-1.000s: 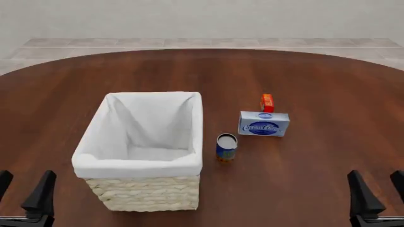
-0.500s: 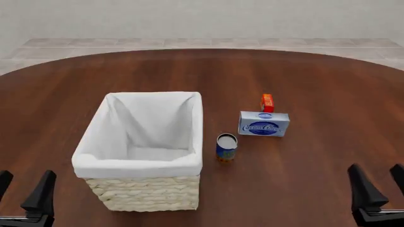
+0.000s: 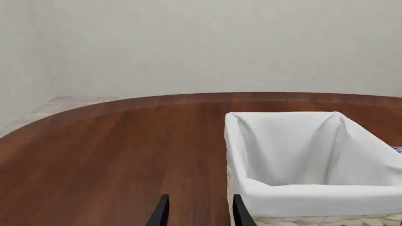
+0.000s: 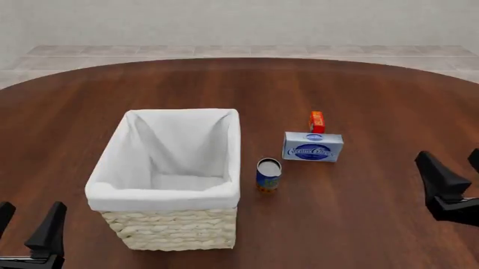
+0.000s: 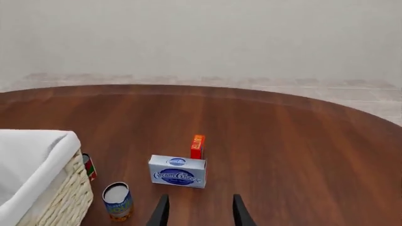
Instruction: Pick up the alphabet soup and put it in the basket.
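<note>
— Dark wood table [image 4: 359, 89], pale wall behind. How do the jaws stand?

— Both spread apart, holding nothing. The right gripper [image 4: 458, 178] hangs at the table's right edge, raised above the wood; its fingers [image 5: 162, 211] show parted in its wrist view. The left gripper [image 4: 26, 224] sits low at the near left corner, its fingers [image 3: 161, 212] parted too.

— And the soup?

— The can [image 4: 268, 175] stands upright on the table, just beside the basket's [image 4: 176, 230] right wall, well apart from both grippers. From the right wrist view it sits near the basket's corner [image 5: 116, 201].

— Anything else nearby?

— A cream cheese box [image 4: 313, 147] lies just beyond and right of the can, with a small orange box [image 4: 317, 121] standing close behind it. The basket's white lining [image 4: 179, 162] holds nothing that shows.
</note>
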Robot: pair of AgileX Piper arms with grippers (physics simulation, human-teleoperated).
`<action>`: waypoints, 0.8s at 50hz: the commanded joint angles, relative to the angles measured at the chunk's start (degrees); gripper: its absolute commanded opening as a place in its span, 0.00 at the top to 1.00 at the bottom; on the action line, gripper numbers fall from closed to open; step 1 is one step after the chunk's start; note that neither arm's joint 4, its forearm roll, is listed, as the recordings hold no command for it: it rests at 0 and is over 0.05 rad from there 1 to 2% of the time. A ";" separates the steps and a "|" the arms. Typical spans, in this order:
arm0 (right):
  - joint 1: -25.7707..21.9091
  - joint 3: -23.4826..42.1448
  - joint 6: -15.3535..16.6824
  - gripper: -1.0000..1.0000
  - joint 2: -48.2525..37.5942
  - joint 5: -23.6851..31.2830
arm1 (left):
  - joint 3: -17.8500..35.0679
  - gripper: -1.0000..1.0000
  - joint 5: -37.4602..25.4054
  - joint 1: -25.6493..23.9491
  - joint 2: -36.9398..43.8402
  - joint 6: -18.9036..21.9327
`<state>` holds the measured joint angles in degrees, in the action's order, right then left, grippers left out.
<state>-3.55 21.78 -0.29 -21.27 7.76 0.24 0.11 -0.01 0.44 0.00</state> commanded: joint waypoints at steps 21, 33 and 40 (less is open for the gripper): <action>-6.91 21.22 -8.91 0.00 -27.11 0.51 | 0.00 0.00 0.00 0.00 0.00 0.00; -10.10 27.04 -4.43 0.00 -38.16 0.84 | 0.00 0.00 0.00 0.01 0.00 0.00; -10.90 29.24 -3.62 0.00 -41.98 1.66 | 0.00 0.00 0.00 -0.01 -0.01 0.00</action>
<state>-12.57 47.05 -5.04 -56.58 8.75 0.25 0.11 0.00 0.43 0.00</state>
